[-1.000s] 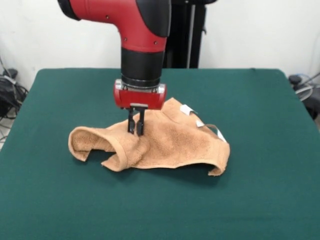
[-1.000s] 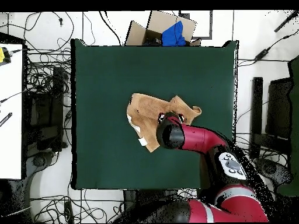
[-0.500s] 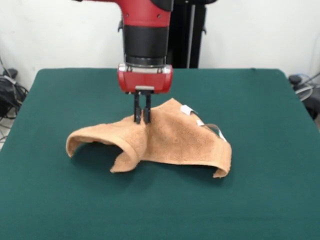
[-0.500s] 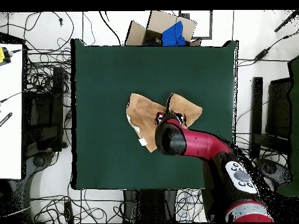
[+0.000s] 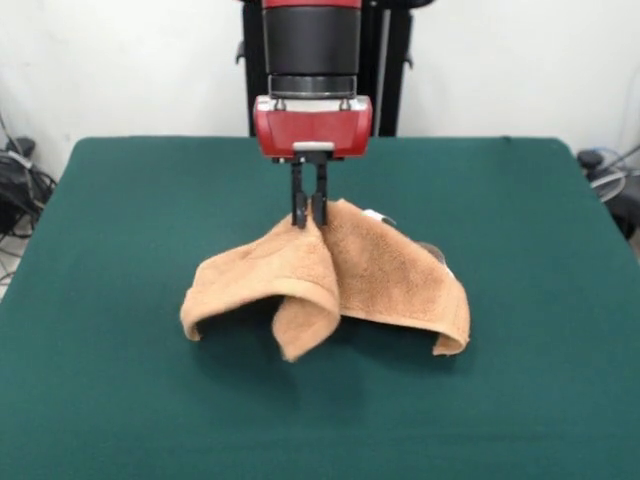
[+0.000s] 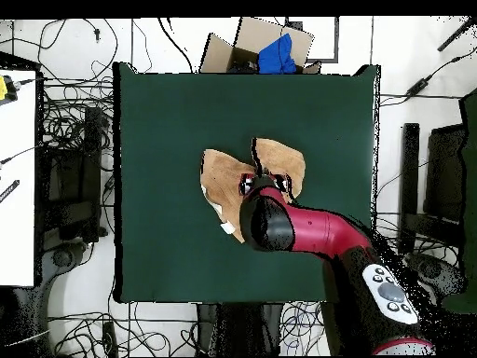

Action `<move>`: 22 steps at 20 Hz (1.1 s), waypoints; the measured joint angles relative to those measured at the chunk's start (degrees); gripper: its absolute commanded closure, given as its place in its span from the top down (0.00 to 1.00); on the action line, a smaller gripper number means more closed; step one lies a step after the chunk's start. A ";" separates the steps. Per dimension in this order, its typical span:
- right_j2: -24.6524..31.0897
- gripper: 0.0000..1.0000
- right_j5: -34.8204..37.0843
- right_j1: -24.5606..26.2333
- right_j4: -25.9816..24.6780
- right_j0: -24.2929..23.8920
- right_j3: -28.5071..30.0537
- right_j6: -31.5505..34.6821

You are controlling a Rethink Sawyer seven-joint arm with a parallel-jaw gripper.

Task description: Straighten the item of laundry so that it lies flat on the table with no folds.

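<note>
Terry cloth, orange-tan, hangs tented from my gripper (image 5: 309, 217), whose jaws are pressed together on a pinch of the towel (image 5: 330, 285) at its peak. The towel sits near the middle of the table (image 5: 110, 200), its lower edges resting on the green felt.

Right of my pinch, a flap slopes down to a curled hem touching the felt. Just below the pinch, a second fold droops forward into a loose tongue. Left of the pinch, the broader sheet falls away to a turned-under corner, with a small white tag (image 5: 373, 214) showing just beside my jaws. From overhead, the cloth shows as two lobes on either side of my gripper (image 6: 253, 183).

To do this step well, I judge I should keep the pinch firm and carry the peak away from the resting right edge, so that edge anchors on the felt and the folds drag open. Rising too fast risks the cloth slipping free or bunching.
</note>
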 measured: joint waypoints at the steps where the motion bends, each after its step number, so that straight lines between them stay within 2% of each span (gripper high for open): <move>1: 0.16 0.00 -0.86 0.13 0.00 -0.26 0.20 0.00; 4: 0.49 0.00 -3.95 0.79 0.00 -0.91 0.71 0.00; 12: 0.51 0.00 -13.53 7.41 -0.88 -1.86 -0.06 0.00; 22: 2.40 0.00 -14.44 10.81 -1.25 -4.71 -0.76 0.00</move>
